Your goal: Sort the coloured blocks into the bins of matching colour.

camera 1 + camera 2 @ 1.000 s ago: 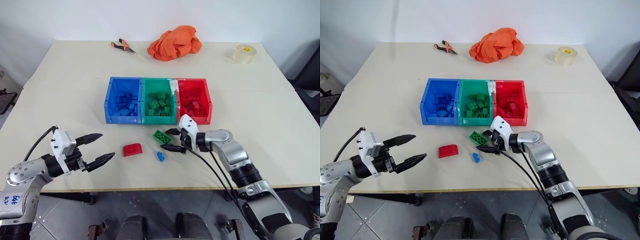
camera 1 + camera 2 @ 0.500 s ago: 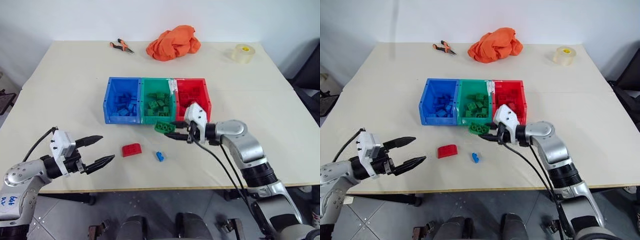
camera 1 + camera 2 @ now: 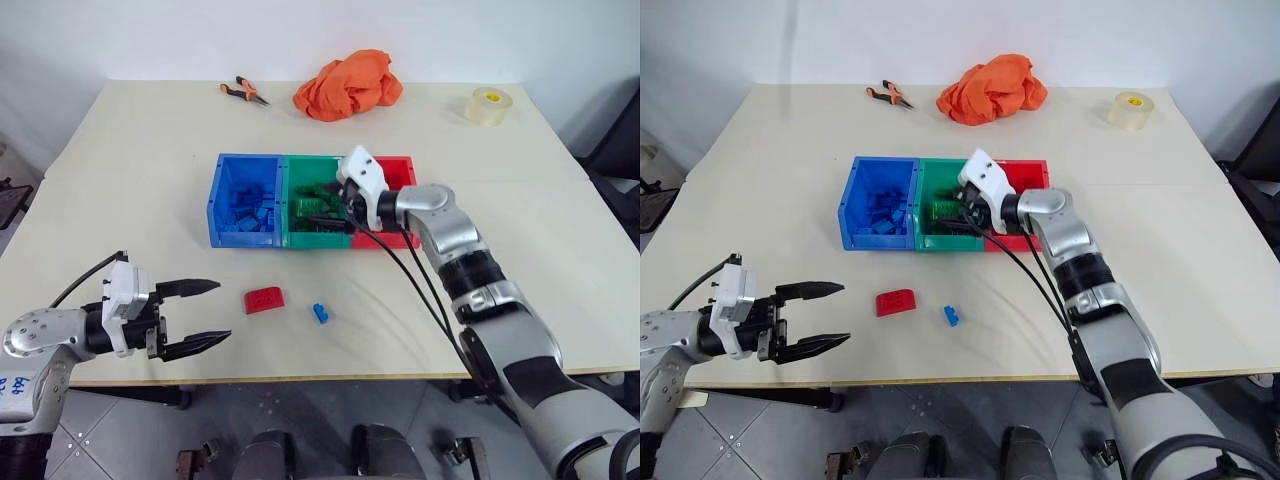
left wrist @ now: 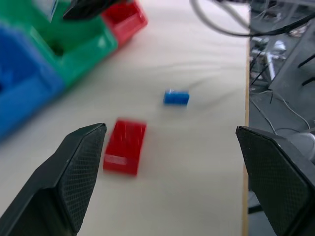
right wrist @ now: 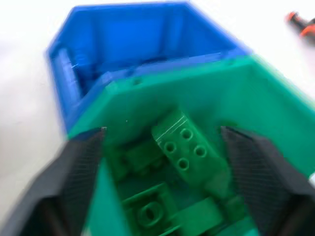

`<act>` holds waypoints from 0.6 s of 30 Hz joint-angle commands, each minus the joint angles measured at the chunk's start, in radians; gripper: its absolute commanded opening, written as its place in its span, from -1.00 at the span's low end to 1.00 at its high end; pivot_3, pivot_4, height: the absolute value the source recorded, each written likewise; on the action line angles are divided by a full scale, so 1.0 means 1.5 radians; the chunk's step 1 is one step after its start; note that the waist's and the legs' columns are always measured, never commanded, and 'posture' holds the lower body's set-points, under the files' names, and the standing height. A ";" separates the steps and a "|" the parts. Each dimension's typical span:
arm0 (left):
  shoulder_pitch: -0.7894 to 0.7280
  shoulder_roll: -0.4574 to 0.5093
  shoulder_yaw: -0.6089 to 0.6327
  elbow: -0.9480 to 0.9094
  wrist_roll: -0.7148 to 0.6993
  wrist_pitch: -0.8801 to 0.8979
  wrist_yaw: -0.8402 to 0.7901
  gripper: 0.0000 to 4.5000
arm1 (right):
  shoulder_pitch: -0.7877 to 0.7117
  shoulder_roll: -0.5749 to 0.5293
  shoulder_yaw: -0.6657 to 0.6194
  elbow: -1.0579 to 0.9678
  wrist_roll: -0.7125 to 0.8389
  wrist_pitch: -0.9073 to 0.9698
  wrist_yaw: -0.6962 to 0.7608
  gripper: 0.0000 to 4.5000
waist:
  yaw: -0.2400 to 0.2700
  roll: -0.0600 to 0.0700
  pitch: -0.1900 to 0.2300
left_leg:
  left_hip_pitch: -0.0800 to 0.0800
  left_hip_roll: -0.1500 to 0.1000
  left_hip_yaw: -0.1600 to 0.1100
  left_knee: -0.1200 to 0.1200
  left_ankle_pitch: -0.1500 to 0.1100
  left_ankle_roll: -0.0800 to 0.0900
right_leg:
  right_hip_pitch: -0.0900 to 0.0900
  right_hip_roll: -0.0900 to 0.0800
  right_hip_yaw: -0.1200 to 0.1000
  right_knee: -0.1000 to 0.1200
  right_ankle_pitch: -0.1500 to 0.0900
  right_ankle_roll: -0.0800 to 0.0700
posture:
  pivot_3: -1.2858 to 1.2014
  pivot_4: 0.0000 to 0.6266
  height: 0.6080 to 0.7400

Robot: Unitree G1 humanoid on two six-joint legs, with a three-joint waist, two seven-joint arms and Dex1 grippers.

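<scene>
The three joined bins stand mid-table: blue bin (image 3: 244, 200), green bin (image 3: 300, 238), red bin (image 3: 400, 170), each holding several blocks of its own colour. My right gripper (image 3: 325, 205) hovers over the green bin, open, with nothing between its fingers (image 5: 74, 182). Below it a green block (image 5: 184, 147) lies among the other green ones. A red block (image 3: 265, 299) and a small blue block (image 3: 320, 312) lie on the table in front of the bins. My left gripper (image 3: 222, 311) is open and empty, low at the front left, pointing toward the red block (image 4: 125, 146).
At the back of the table (image 3: 560, 250) lie an orange cloth (image 3: 348, 85), a pair of pliers (image 3: 243, 92) and a roll of tape (image 3: 488, 106). The table's front edge runs just on the near side of my left gripper.
My right gripper picked the green block up from the table, carried it up and over the green bin, and opened, letting it go. The left gripper moved a little toward the table's front edge, turning slightly.
</scene>
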 commanded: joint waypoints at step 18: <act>-0.062 0.005 -0.016 0.160 0.004 -0.083 -0.122 1.00 | 0.471 -0.348 -0.085 -0.539 0.129 0.105 0.262 0.99 | 0.010 -0.001 0.000 | 0.000 0.000 0.000 0.000 0.000 0.000 | 0.002 -0.001 -0.002 -0.004 0.000 0.000 | 0.03 -0.52 1.00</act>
